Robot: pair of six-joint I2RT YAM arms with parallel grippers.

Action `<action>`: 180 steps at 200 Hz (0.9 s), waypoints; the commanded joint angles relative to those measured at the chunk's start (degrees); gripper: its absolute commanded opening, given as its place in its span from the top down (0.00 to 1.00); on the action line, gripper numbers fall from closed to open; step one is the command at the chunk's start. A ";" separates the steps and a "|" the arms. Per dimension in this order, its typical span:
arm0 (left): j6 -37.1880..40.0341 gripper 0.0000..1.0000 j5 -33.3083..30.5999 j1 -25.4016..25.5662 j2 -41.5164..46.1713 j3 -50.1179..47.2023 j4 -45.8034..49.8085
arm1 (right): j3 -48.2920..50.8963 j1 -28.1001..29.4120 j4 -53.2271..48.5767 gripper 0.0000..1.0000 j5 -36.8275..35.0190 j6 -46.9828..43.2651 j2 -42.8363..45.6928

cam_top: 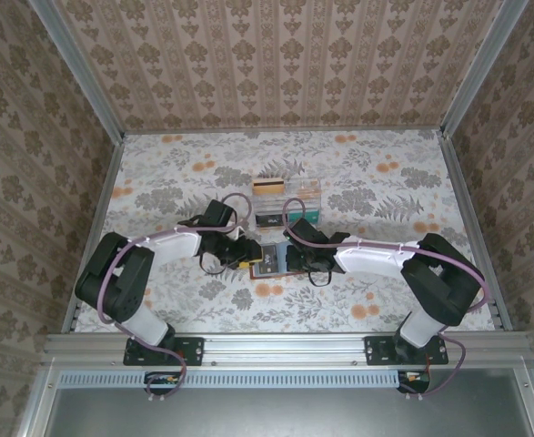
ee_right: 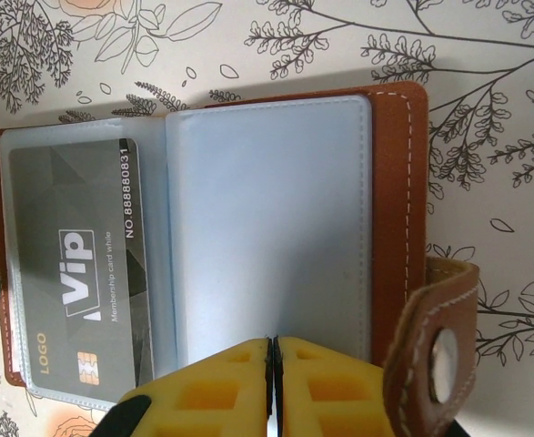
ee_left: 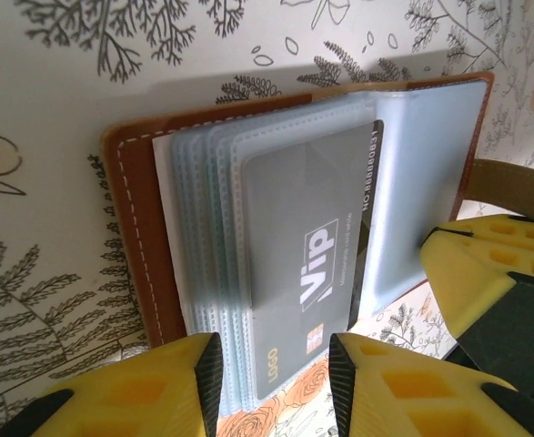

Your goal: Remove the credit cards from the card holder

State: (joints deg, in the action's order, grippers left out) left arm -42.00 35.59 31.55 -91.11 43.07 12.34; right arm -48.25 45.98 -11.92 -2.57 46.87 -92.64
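Fingers (ee_left: 139,393): left gripper (ee_left: 274,387) open astride VIP card (ee_left: 312,264), right gripper (ee_right: 274,387) shut over card holder (ee_right: 396,209).
Card likely stiff, slick; pinch its near edge.

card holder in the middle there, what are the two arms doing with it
Both arms are at the open card holder. The right gripper is shut over an empty plastic sleeve, holding the pages open. The left gripper is open, straddling the end of the grey VIP card, which is not yet out of its slot.
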 commanded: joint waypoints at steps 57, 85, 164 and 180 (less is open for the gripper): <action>1.79 0.74 -1.19 0.53 0.54 2.03 3.18 | -2.20 0.45 -2.57 0.78 -0.64 -0.07 3.57; 1.86 0.81 -1.20 0.53 -0.18 2.10 2.55 | -5.37 0.48 -2.89 0.78 2.16 -0.90 3.06; 2.36 0.92 -1.62 0.71 -4.75 2.97 3.06 | -9.11 -1.20 0.43 0.80 11.70 0.09 -4.80; 2.78 0.92 -2.26 0.71 -5.08 3.12 3.88 | -8.56 -1.77 0.77 0.80 12.12 0.61 -5.56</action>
State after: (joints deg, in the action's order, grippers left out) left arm -40.84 34.89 31.88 -94.63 45.41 13.69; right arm -56.95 45.21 -11.99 6.48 46.57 -96.86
